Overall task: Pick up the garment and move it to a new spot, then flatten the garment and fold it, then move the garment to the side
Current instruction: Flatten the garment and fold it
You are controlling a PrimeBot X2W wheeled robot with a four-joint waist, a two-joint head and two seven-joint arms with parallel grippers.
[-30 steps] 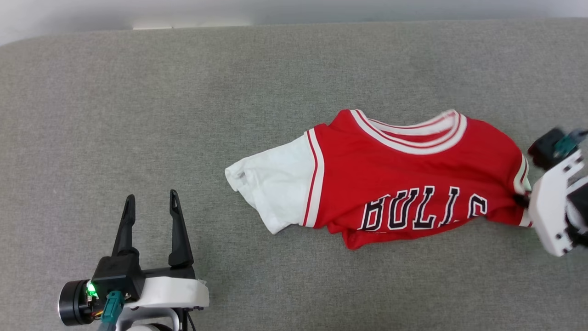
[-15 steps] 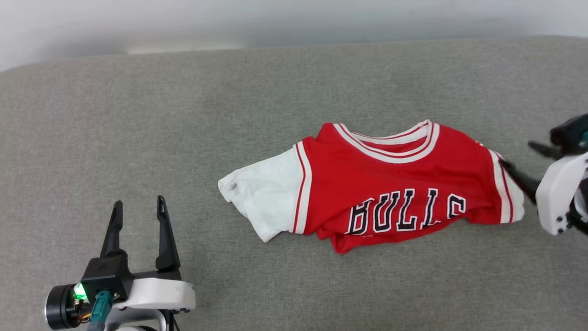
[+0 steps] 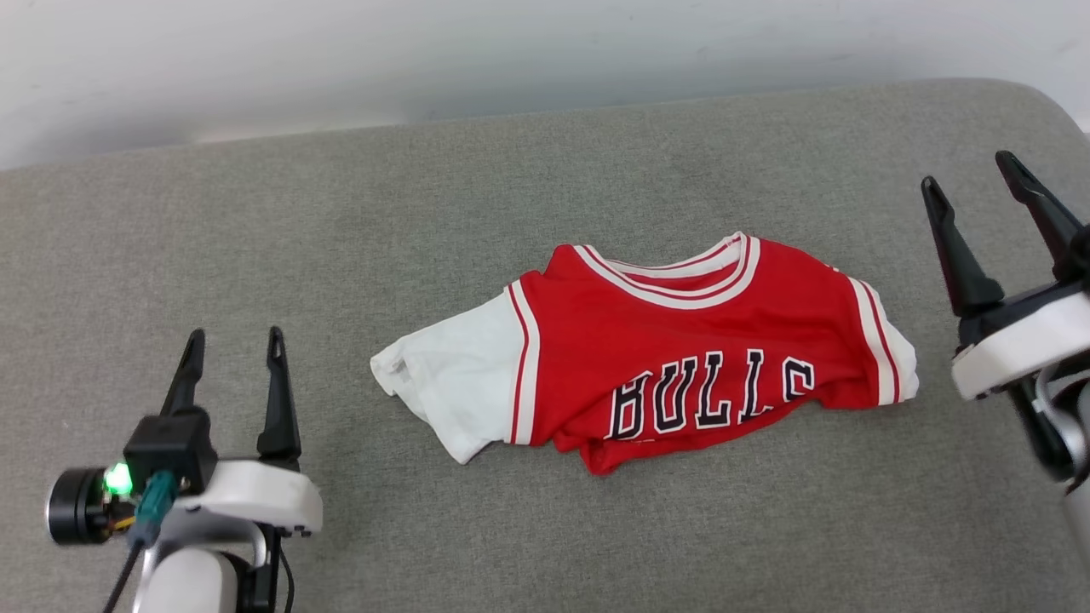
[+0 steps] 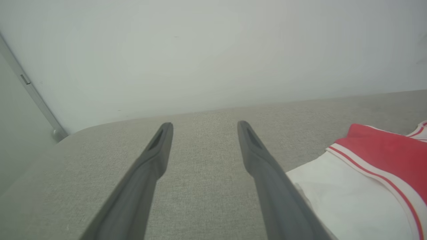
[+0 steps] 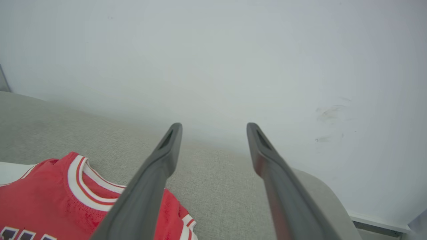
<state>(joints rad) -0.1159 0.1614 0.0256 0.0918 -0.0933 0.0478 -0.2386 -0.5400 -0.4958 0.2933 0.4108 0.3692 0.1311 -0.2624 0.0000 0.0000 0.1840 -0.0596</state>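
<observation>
The garment (image 3: 673, 358), a red jersey with white sleeves and black lettering, lies crumpled on the grey surface (image 3: 426, 213), its lower part bunched under. One white sleeve sticks out to its left. My left gripper (image 3: 232, 342) is open at the lower left, well clear of that sleeve. At the far right my right gripper (image 3: 971, 174) stands open and empty, apart from the jersey's striped right edge. The left wrist view has the garment (image 4: 373, 166) to the right of the open left gripper (image 4: 204, 125). In the right wrist view the garment (image 5: 50, 196) lies left of the open right gripper (image 5: 213, 126).
A pale wall (image 3: 511, 51) runs along the far edge of the grey surface. The surface's rounded right corner (image 3: 1052, 98) lies just beyond my right gripper. Bare grey fabric stretches left of and in front of the jersey.
My right gripper has let go of the jersey's right edge, opened and drawn back and up to the right. The head camera has shifted, so the whole scene sits lower and further left.
</observation>
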